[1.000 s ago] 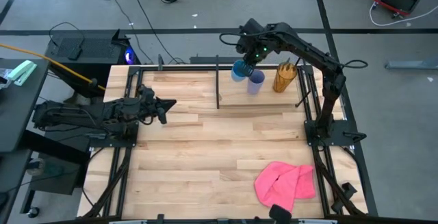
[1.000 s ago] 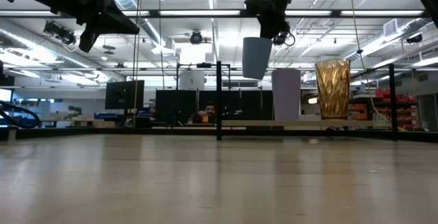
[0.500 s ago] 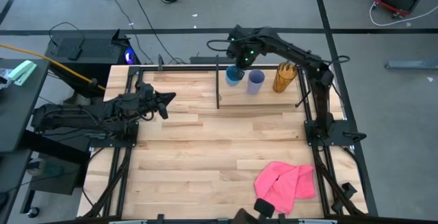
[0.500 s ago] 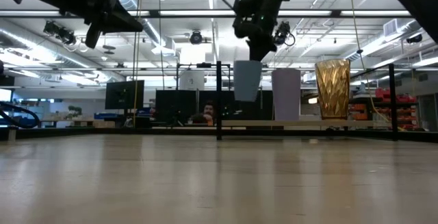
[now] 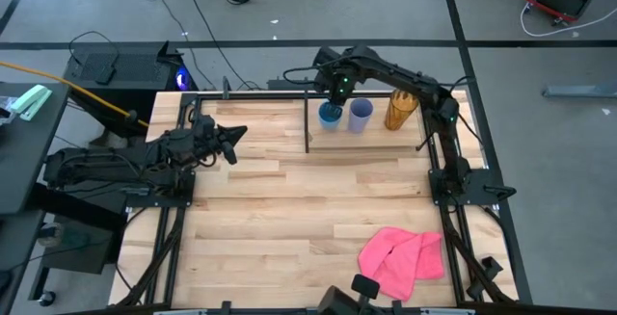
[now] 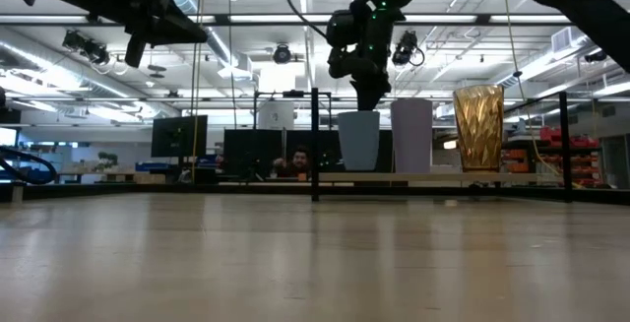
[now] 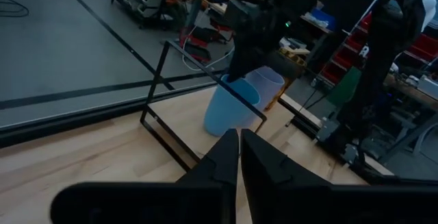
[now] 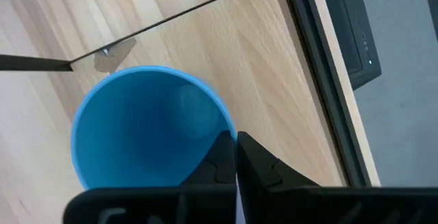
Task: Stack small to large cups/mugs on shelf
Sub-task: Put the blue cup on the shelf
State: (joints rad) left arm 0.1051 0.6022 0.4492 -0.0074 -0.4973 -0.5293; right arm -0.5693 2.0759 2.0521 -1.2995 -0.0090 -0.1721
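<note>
On the shelf at the far side of the desk, blue cup now stands upright at the left end of the row, just beside the lavender cup; amber cup is further right, apart from both. A second ago the blue cup hung in the air above the shelf; half a second ago it was lower and nearer the divider post; now its base sits level with the other two in the low view. Right hand has come down with it, fingers clenched on the blue rim, one inside and one outside per the right wrist view.

Hard to tell whether the blue and lavender cups touch; the arm covers part of the rim from above.

Left hand hovers over the desk's left side, well clear of the shelf, fingers clenched on nothing. Pink cloth lies near the front right. Room behind: a person partly hidden by the monitors.
</note>
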